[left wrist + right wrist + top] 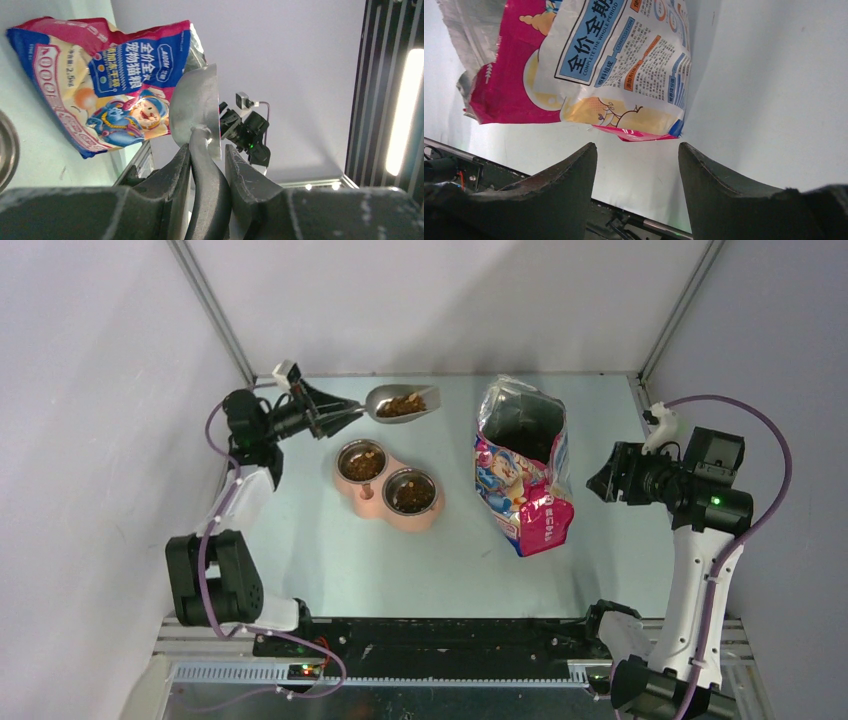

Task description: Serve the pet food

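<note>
Table (330, 570): plain light surface, the bag and feeder reaching into its near half. Bag (520, 475): blue-pink printed, slumped right of centre with its mouth gaping at the far end, probably left open so the scoop can go in and out. Right gripper (603, 480) hovers just beside the bag's right edge, not touching. Its fingers are spread with nothing between them, so it looks to be standing by to steady the bag. Pink double feeder (370, 502) with two metal bowls sits between the bag and the left arm, close to both, which keeps the carry short. Grey metal scoop (428, 398) is held in the air just behind the feeder's left bowl, roughly level, judged so the load does not spill before tipping. Left gripper (207, 160) holds it, fingers pressed on either side of the dark handle, pinching it firmly. Pet food (400, 405): small dark-brown dry pellets in a loose heap, filling part of the scoop's bowl. More of the same lies in both feeder bowls. Individual bits are too small to make out.
</note>
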### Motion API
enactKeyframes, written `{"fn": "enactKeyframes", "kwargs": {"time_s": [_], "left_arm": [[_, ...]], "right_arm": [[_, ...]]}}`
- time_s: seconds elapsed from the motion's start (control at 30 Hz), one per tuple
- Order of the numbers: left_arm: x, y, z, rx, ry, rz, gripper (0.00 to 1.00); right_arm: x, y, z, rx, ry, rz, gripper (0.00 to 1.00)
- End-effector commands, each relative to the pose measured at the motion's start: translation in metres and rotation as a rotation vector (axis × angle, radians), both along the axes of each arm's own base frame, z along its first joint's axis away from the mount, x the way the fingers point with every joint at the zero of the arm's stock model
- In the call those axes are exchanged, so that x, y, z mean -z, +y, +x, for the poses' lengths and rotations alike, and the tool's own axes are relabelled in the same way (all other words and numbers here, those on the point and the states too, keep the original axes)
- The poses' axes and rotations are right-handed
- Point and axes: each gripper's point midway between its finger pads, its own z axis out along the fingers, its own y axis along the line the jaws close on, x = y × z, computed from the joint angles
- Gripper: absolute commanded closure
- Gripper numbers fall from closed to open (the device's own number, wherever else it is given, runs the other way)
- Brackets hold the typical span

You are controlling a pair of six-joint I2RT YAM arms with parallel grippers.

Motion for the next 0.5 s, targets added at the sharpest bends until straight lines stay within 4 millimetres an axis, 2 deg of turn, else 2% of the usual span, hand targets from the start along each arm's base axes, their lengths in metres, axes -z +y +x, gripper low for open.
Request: {"fn": "enactKeyframes", "kwargs": {"time_s": [0.0,0.27,0.3,0.33,0.37,0.4,0.43,0.47], "left_arm": [[-0.001,0.018,-0.029,-0.022,-0.083,0.019,1.00],[0.026,0.030,-0.053,-0.042,-0.093,0.074,1.00],[0.034,0.031,-0.054,-0.049,-0.045,0.078,1.00],[0.037,0.033,-0.055,-0.062,-0.098,0.121,1.00],[0.046,0.034,-0.056,-0.069,-0.028,0.129,1.00],[0.051,0.036,-0.058,-0.079,-0.091,0.188,1.00],[0.060,0.038,-0.061,-0.098,-0.029,0.207,1.00],[0.066,0.040,-0.061,-0.109,-0.049,0.240,1.00]], "right_arm": [[-0.016,0.007,0.000,-0.010,-0.066,0.027,0.36],[-0.014,0.009,-0.009,-0.009,-0.066,0.023,0.36],[-0.014,0.009,-0.010,-0.008,-0.066,0.023,0.36],[-0.014,0.008,-0.010,-0.006,-0.067,0.020,0.36],[-0.015,0.008,-0.011,-0.004,-0.072,0.018,0.36],[-0.015,0.008,-0.011,-0.002,-0.077,0.016,0.36],[-0.015,0.008,-0.011,-0.001,-0.082,0.016,0.36],[-0.015,0.008,-0.011,-0.003,-0.082,0.019,0.36]]}}
